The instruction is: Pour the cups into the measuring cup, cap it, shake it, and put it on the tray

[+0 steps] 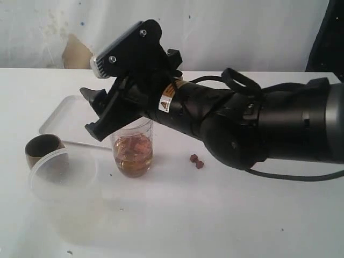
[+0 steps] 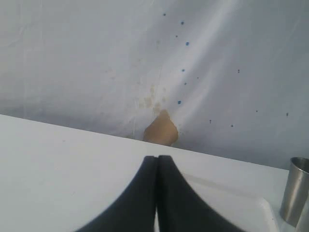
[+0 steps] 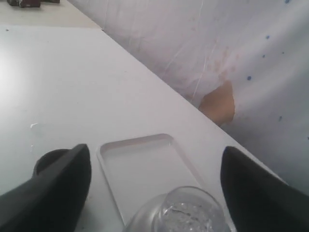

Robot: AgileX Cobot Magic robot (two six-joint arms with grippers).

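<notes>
The measuring cup, clear and holding amber liquid, stands in front of the white tray. My right gripper hangs just over its top, open, fingers wide apart. In the right wrist view the measuring cup's clear top lies low between the fingers of the right gripper, touching neither, with the tray beyond. The dark-brown cup sits left of the measuring cup. The steel tumbler shows only in the left wrist view, beside the shut, empty left gripper.
A wide cloudy tub stands in front of the brown cup. Two small red bits lie on the white table right of the measuring cup. A white backdrop with a brown patch closes the far side. The right arm spans the right half.
</notes>
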